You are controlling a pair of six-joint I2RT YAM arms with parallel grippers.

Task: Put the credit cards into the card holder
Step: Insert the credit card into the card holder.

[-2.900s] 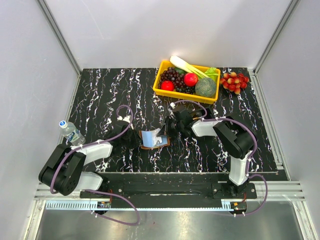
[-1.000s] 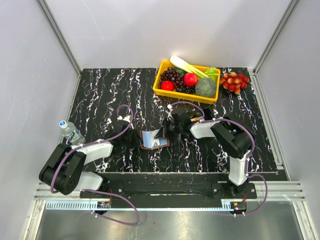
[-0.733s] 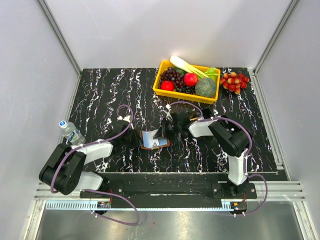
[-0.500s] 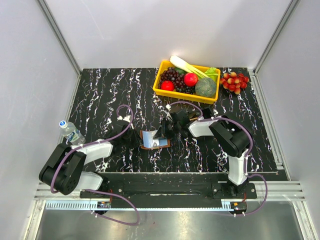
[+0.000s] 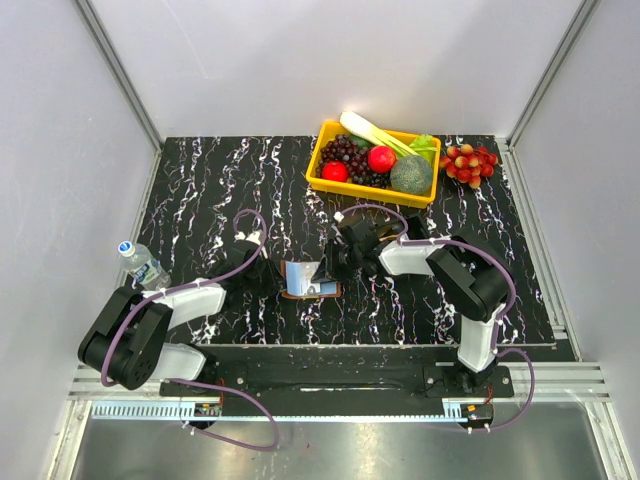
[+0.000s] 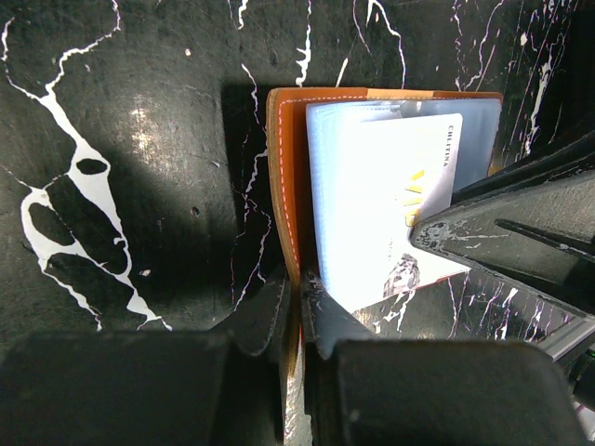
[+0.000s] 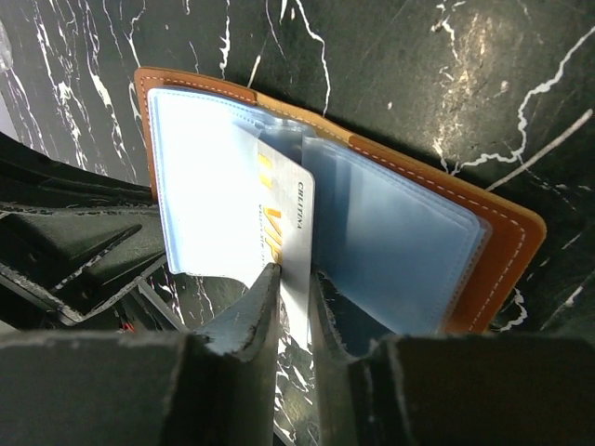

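Note:
The card holder [image 5: 306, 281], brown with pale blue sleeves, lies open on the black marbled table between the two arms. My left gripper [image 6: 297, 290] is shut on the edge of its brown cover [image 6: 283, 177] and shows from above [image 5: 268, 274] at its left. My right gripper [image 7: 294, 277] is shut on a white credit card [image 7: 286, 218] with gold lettering. The card's far end sits between the holder's sleeves [image 7: 400, 237]. The same card [image 6: 390, 200] shows in the left wrist view, with the right gripper's fingers [image 6: 521, 218] beside it. No other cards are in view.
A yellow basket [image 5: 316, 168] of fruit and vegetables stands at the back, just beyond the right arm. A bunch of red grapes [image 5: 470, 163] lies to its right. A small water bottle [image 5: 143, 265] lies at the table's left edge. Grey walls enclose the table.
My right gripper has moved left and nearer with the card, and the card now sits in the holder's sleeves. The left gripper has kept its hold and place.

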